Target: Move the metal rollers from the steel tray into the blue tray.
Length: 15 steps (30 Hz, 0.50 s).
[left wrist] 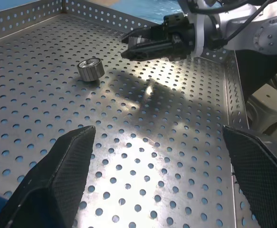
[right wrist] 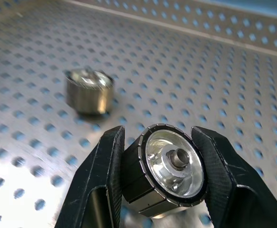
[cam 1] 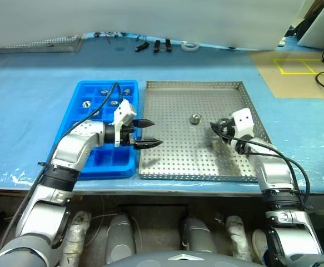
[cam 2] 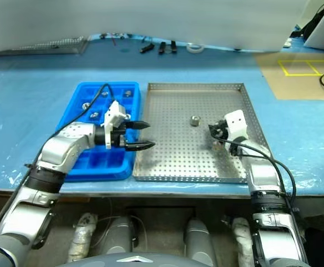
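In the right wrist view my right gripper (right wrist: 163,166) is shut on a metal roller (right wrist: 169,167), held just above the perforated floor of the steel tray (cam 1: 167,156). It hovers over the tray's right part (cam 1: 215,127). A second metal roller (cam 1: 195,118) stands on the tray floor near its middle, a little to the left of that gripper, and shows again as the roller (left wrist: 90,69) and the roller (right wrist: 88,90). My left gripper (cam 1: 146,133) is open at the tray's left edge, pointing right. The blue tray (cam 1: 73,111) lies left of the steel tray, with several rollers (cam 1: 86,103) in its far compartments.
A grey mesh tray (cam 1: 45,43) lies at the far left of the blue table cover. Small black tools (cam 1: 156,45) and a white ring (cam 1: 189,46) lie along the back. Brown cardboard with yellow tape (cam 1: 295,67) is at the far right.
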Tool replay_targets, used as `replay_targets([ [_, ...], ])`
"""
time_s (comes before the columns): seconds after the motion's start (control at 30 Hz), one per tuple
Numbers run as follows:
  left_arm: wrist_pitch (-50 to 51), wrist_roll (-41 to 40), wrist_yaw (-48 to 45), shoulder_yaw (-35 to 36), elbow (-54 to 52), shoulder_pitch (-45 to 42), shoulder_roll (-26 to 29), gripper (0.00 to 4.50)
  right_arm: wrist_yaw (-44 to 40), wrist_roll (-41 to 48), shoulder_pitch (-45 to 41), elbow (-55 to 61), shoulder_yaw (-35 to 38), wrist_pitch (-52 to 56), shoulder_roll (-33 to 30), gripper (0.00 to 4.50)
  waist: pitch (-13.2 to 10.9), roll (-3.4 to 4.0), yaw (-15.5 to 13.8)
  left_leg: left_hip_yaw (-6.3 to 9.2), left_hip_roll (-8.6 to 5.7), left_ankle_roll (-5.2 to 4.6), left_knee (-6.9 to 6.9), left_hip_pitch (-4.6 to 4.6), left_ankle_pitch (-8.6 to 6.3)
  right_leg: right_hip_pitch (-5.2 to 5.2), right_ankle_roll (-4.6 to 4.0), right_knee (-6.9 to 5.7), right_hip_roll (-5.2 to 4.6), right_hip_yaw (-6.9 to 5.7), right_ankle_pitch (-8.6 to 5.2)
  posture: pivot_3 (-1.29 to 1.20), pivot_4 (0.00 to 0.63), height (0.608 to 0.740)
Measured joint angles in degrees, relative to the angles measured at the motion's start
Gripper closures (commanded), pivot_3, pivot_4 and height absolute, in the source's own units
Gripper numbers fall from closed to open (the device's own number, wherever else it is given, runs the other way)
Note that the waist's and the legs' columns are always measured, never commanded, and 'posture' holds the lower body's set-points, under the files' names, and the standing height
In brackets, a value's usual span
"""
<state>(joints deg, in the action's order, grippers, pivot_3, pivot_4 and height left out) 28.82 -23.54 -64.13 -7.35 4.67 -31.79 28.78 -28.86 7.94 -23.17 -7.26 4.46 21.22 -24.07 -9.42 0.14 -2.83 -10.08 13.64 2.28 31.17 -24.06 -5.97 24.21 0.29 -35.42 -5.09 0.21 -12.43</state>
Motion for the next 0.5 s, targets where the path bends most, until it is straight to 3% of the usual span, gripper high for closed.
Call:
replay_targets([
  [0.27, 1.95, -2.37, 4.62, 7.32, -10.32, 10.69, 4.54, 0.00, -10.03, 2.31, -10.45, 2.93, -9.48, 3.02, 3.94, 2.67, -0.01, 0.01, -1.71, 0.01, 0.03, 0.03, -0.19, -0.04, 0.01, 0.09, -0.06, 0.02, 0.00, -0.08, -0.06, 0.26, 0.150, 0.740],
  [0.5, 6.34, -5.86, 13.45, 17.10, -25.12, 25.67, 6.27, 0.00, -17.15, 1.24, -22.96, -13.94, -15.95, -4.55, 13.04, 2.67, -0.02, -0.01, -5.10, 0.11, 0.07, 0.04, -0.35, -0.33, 0.00, 0.25, -0.14, 0.10, -0.02, -0.25, -0.18, 0.48, 0.150, 0.740],
])
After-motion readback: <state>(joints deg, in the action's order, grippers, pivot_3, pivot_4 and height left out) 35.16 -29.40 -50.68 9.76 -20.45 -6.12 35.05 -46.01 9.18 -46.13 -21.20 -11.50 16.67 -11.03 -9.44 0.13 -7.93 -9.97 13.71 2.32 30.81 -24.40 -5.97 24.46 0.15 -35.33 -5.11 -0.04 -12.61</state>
